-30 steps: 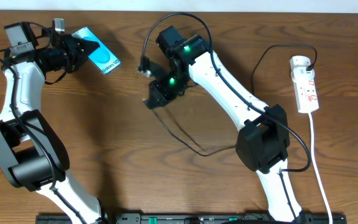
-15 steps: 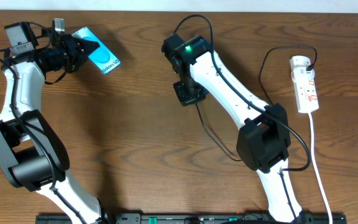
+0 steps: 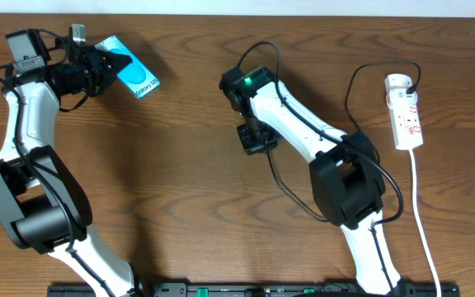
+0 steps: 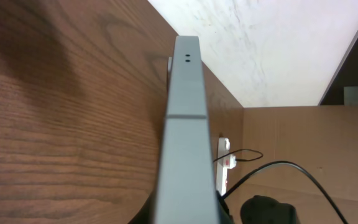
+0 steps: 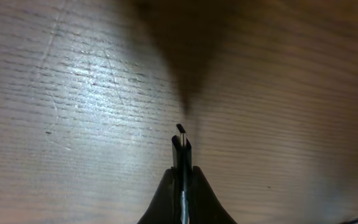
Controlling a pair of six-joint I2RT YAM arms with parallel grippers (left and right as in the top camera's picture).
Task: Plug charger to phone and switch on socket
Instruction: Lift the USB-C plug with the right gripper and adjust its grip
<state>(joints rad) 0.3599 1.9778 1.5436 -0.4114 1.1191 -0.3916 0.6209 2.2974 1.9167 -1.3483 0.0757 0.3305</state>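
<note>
My right fingers point(image 5: 163, 199) (pinched shut on the charger point(image 5: 181, 142) tip) have swung back toward the middle of the table point(image 3: 180, 206), away from the phone point(image 3: 132, 73). My left fingers point(image 3: 110, 63) clamp that above the far-left corner. Plugging in looks further off, and the socket point(image 3: 405, 111) has a switch.

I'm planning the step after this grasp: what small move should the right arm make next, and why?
Probably lower the right gripper to the table here and open it to regrip the cable. The gripper is shut on the charger tip, which now points at bare wood, well apart from the phone that the left gripper holds at the far left.
</note>
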